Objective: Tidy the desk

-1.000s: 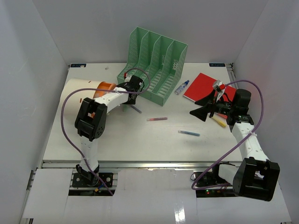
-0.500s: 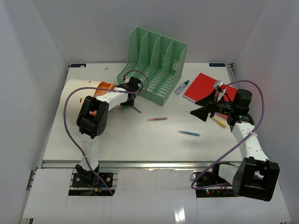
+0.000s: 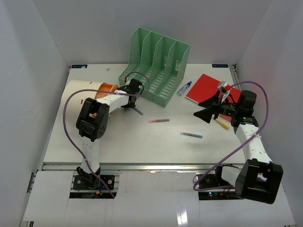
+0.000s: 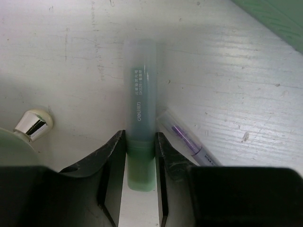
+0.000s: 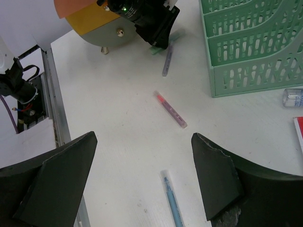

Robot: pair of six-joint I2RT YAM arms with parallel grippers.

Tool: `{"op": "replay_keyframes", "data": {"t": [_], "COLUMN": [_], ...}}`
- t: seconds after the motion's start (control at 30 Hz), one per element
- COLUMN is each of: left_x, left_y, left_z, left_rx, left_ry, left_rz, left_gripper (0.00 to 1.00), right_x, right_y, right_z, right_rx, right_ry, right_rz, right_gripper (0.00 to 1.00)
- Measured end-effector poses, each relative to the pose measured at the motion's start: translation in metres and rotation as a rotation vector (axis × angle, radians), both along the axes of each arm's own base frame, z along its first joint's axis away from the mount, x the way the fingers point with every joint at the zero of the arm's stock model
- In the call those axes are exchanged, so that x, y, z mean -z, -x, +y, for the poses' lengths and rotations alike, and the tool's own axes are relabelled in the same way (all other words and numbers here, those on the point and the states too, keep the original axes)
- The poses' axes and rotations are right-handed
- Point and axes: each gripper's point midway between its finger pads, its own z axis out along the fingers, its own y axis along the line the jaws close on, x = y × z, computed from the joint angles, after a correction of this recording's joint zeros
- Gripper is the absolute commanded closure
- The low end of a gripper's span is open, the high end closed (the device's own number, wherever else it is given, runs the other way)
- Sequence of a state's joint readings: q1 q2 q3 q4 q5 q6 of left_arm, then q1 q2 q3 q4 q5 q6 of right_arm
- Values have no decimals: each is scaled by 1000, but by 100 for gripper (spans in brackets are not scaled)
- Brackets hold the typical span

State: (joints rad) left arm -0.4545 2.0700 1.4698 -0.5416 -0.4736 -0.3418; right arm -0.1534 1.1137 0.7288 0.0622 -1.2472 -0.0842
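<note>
Barely shifted from a second ago, the left gripper [image 4: 140, 158] is clenched on a green tube [image 4: 140, 90] lying on the table [image 3: 137, 142] that spreads beneath both arms. The tube is left of the green file rack [image 3: 158, 64], with a purple pen [image 4: 188, 141] just beside it. The right gripper [image 3: 200, 109] hangs released over the table's right side.

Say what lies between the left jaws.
The left gripper pinches a pale green tube between them; the left wrist view shows it.
</note>
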Motion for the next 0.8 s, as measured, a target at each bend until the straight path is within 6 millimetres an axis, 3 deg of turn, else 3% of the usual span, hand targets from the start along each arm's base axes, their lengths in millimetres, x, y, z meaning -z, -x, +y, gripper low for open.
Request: {"op": "replay_keyframes", "data": {"t": [0.13, 0.23, 0.37, 0.6, 0.67, 0.8], "left_x": [-1, -4, -24, -117, -141, -187], "left_y": [10, 25, 42, 62, 68, 79], "left_z": [-1, -5, -24, -66, -68, -51], "left_rx": [10, 34, 98, 242, 263, 266], "left_ry": [26, 43, 81, 210, 232, 228], "left_rz": [13, 37, 32, -145, -190, -280], "left_gripper": [90, 94, 98, 100, 100, 100], "right_x": [-2, -3, -4, -5, -6, -7], "right_y": [0, 0, 0, 0, 0, 1], "right_z": [-1, -1, -2, -3, -3, -3], "right_rx": [-4, -5, -4, -3, -5, -10], "right_ry": [-5, -9, -13, -17, -18, -22], "right_rz": [-2, -3, 0, -2, -7, -7], "right_gripper": [13, 13, 13, 13, 13, 13]}}
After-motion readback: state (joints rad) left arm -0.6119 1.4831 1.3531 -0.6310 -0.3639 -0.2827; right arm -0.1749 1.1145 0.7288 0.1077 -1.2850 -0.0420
